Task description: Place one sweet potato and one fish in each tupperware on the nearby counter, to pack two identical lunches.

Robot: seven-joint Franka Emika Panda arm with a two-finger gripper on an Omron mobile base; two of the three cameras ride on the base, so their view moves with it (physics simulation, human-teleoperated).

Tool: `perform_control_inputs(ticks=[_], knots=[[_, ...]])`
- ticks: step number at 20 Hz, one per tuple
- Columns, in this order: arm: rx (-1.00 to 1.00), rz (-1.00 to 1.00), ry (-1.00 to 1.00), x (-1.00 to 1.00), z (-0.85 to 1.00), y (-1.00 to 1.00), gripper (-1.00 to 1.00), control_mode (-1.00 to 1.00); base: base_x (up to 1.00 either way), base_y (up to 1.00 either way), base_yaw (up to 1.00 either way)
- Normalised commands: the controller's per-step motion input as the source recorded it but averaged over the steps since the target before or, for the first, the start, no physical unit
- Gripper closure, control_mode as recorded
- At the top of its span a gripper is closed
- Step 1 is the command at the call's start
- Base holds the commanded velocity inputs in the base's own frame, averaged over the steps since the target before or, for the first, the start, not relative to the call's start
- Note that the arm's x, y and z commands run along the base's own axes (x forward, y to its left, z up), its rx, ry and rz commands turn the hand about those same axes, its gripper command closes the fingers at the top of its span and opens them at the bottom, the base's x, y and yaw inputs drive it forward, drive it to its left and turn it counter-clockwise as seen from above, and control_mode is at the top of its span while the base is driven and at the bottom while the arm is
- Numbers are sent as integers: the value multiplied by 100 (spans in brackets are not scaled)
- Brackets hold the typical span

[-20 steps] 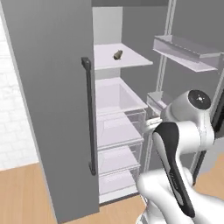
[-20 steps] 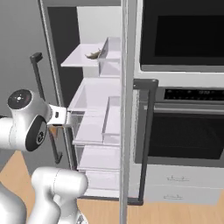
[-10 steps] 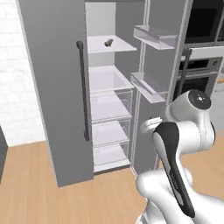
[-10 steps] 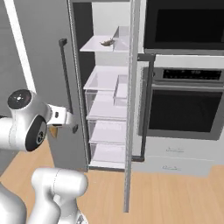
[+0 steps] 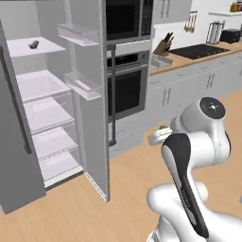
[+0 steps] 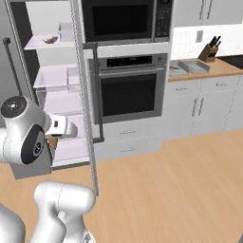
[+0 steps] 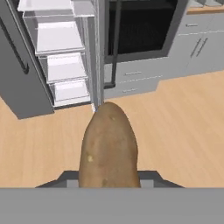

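At the far left stands the open fridge (image 5: pixel 42 118), its white shelves nearly bare; on the top shelf a small dark item (image 5: pixel 33 44) lies, likely a fish, though it is too small to be sure. Right of the fridge door come the wall oven (image 6: pixel 129 88) and microwave (image 6: pixel 126 20). Nearer, in the hand view, the gripper (image 7: pixel 109 177) is closed on a sweet potato (image 7: pixel 109 146), which stands up lengthwise out of the jaws above the wooden floor (image 7: pixel 175 118). The sweet potato looks firm, rigid and fairly dense, with a dry, rough brown skin that should not slip easily; it will not crush under a moderate squeeze. Its tapered ends roll and pivot, so the thick middle is the best place to hold it, across the short width. At the far right, on the wooden surface (image 6: pixel 216 71), two grey tupperware trays (image 6: pixel 190 66) sit side by side next to a knife block (image 6: pixel 211 50), well apart from the gripper.
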Motion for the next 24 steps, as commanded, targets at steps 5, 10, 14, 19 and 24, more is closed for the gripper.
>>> perform_control_inputs(ticks=[5,10,14,19,24], knots=[[0,0,0,0,0,0,100,100,85,-97,-24],[0,0,0,0,0,0,100,100,100,-67,-8],[0,0,0,0,0,0,100,100,100,-31,-1],[0,0,0,0,0,0,100,100,100,-8,7],[0,0,0,0,0,0,100,100,100,-56,6]])
